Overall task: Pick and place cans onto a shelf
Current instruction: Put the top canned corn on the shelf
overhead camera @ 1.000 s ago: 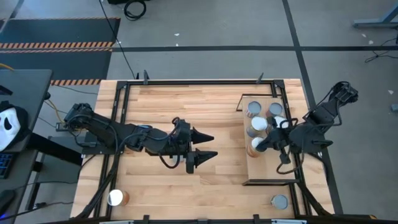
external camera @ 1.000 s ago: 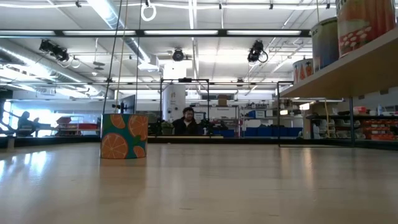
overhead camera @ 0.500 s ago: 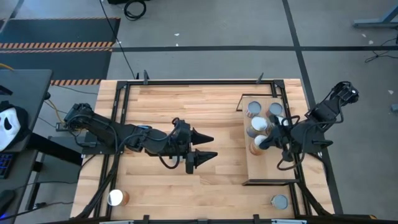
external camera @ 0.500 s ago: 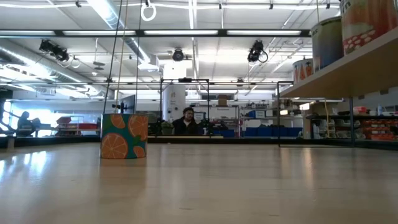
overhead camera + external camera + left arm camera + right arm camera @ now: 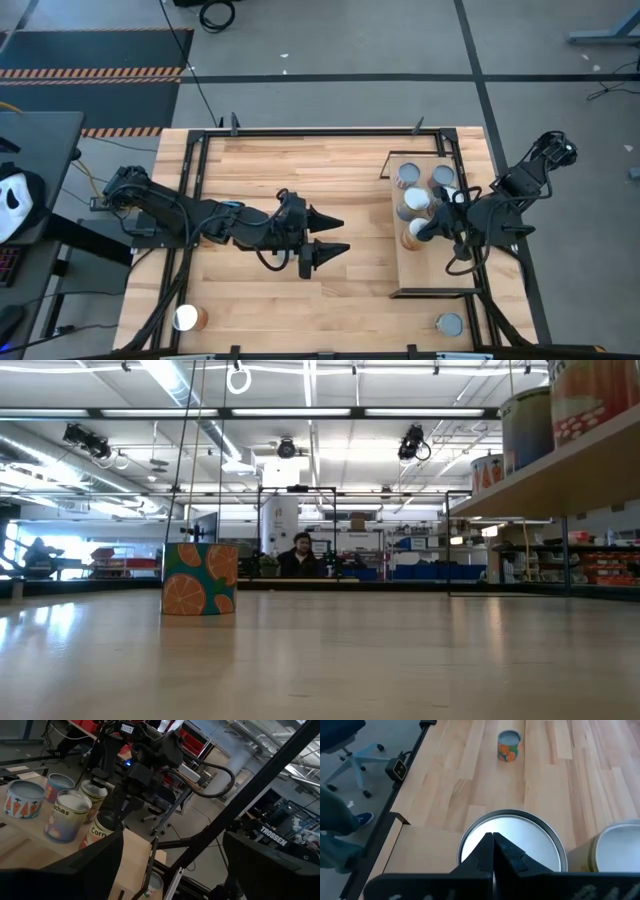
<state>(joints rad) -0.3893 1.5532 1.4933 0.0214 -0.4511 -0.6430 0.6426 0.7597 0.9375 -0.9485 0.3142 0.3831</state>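
Note:
Several cans stand upright on the shelf (image 5: 432, 272) at the table's right; the one nearest the table's near edge (image 5: 411, 237) has orange-brown sides. My right gripper (image 5: 424, 229) is shut above that can's silvery top (image 5: 510, 832). My left gripper (image 5: 336, 234) hangs open and level over the middle of the table, holding nothing. It points toward the shelf, whose cans (image 5: 65, 815) show in the left wrist view. Two more cans stand on the tabletop, one near the left corner (image 5: 185, 318) and one near the right corner (image 5: 450, 323). My right gripper's shut fingers (image 5: 492, 851) slant down from the table's right over the can's round top (image 5: 540, 840). I cannot tell whether they touch it. The can stands upright on the shelf.
A black metal frame (image 5: 300, 131) runs around the tabletop. A wide stretch of bare wood (image 5: 300, 170) lies between the left arm and the shelf. In the low view the orange-patterned can (image 5: 199, 578) stands on the table, and the shelf board (image 5: 560, 478) with cans (image 5: 525, 425) shows at upper right.

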